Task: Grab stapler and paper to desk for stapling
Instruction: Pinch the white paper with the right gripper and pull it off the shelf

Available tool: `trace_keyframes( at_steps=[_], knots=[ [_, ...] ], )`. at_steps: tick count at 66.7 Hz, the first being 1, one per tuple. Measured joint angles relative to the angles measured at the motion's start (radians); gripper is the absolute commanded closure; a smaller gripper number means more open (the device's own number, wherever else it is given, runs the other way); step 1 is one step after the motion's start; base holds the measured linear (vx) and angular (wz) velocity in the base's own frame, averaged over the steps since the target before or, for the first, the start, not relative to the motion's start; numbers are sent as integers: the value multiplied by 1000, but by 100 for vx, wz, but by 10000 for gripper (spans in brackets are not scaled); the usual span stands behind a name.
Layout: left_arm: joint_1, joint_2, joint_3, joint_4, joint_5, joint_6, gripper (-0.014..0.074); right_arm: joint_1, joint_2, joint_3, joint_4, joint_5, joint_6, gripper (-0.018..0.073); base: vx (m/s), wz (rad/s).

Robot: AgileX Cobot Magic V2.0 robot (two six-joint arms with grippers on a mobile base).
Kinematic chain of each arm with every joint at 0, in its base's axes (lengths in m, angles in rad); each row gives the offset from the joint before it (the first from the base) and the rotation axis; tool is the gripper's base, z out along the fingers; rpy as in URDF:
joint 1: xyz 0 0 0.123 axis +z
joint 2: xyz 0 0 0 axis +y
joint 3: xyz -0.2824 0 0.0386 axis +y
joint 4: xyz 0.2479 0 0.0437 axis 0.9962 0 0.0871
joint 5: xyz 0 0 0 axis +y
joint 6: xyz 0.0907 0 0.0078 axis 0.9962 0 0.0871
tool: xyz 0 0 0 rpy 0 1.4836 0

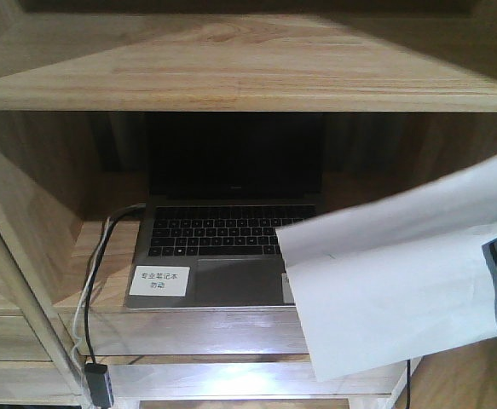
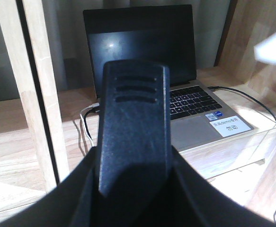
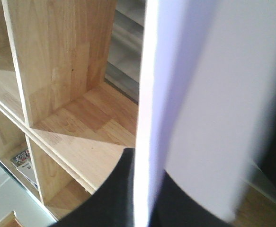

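One paper (image 1: 401, 281), one stapler (image 2: 133, 132), one laptop (image 1: 222, 230)

The plank-grained wooden shelving unit (image 1: 231, 68) is pale honey-tan with darker streaks. The slim metal laptop (image 1: 231, 285) is silver-grey, its screen and keys black. On the laptop's palm rest a small rectangular label (image 1: 159, 280) is white with dark print. Across the laptop's corner, the plain white paper sheet (image 1: 401, 290) carries bluish shadow

Left claw (image 2: 135, 189): matte black, broad curved fingers (image 2: 76, 201). Right claw (image 3: 142, 198): smooth black, rounded.
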Motion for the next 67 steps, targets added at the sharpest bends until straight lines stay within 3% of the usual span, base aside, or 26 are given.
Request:
trace_keyframes(
  at_steps=[67],
  knots=[
    [0,0,0,0,0,0,603,0,0,0,-3,0,3,568,0,0]
  ],
)
